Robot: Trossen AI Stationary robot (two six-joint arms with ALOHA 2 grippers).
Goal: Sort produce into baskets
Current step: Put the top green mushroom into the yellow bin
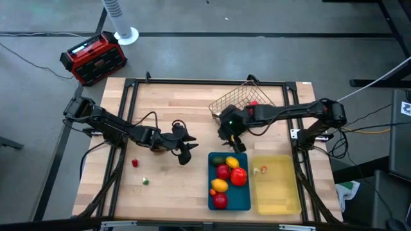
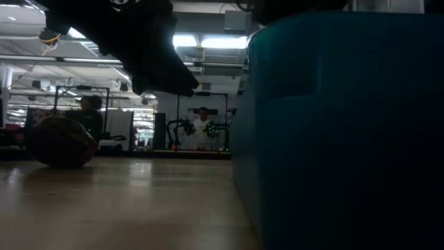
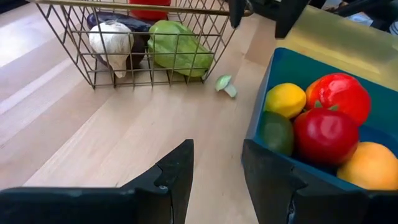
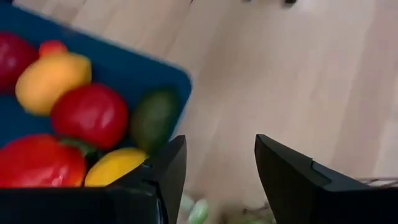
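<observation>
the left gripper [image 1: 187, 151] hangs low over the table, just left of the blue tray [image 1: 246, 200], jaws a little apart and holding nothing. the right gripper [image 1: 232, 141] is between the wire basket [image 1: 229, 101] and the tray, jaws apart and empty, likely going for the small green piece [image 3: 226, 85] by the basket. two small bits [image 1: 135, 163] lie far left. the yellow tray [image 1: 282, 201] holds two pieces, too small to tell.
</observation>
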